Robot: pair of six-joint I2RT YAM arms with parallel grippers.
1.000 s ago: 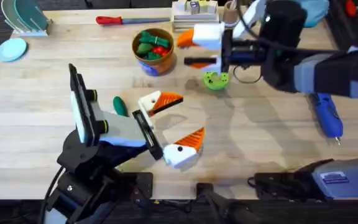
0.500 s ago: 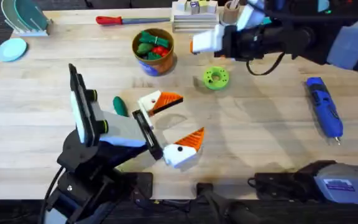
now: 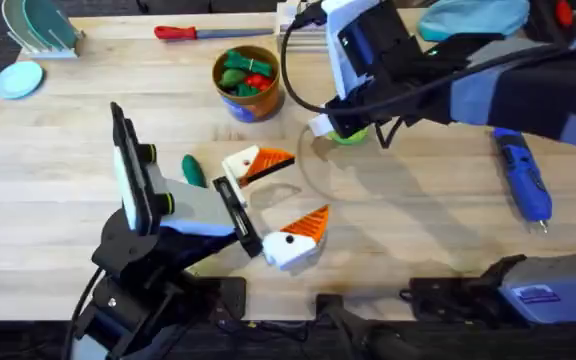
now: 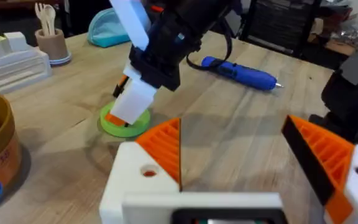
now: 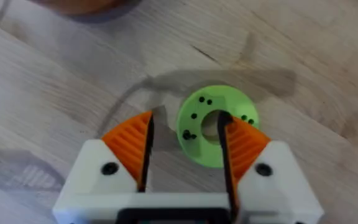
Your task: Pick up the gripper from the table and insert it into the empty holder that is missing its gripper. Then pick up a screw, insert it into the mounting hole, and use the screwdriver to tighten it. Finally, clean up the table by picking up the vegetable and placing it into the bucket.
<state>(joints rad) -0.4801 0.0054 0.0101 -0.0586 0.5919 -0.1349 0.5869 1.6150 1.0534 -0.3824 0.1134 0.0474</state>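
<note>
Right gripper [image 5: 185, 134] is nose-down right over the green disc [image 5: 218, 134], jaws at a medium gap, nothing held. One orange pad [image 5: 244, 146] sits over the disc's centre hole; the other is over bare table [image 3: 418, 230] just outside the rim. The screws [image 5: 194, 116] are the small black specks on the disc's face, just ahead of my fingertips and mostly between the pads. Judgement: this is the screw pick, and I'm off-centre for it. I should shift until a single screw sits midway between the pads, narrow the gap so I don't rake the others, then come straight down and close gently. The disc looks light, so a sideways nudge could slide it or spill screws. Left gripper [image 3: 288, 195] hovers wide open above the table, well short of the disc on my side of it, holding nothing. The vegetable [image 3: 193, 170] lies just beside it, the bucket [image 3: 246, 80] stands beyond it, near my right gripper, and the blue screwdriver [image 3: 521, 178] lies well apart to the right gripper's outer side.
</note>
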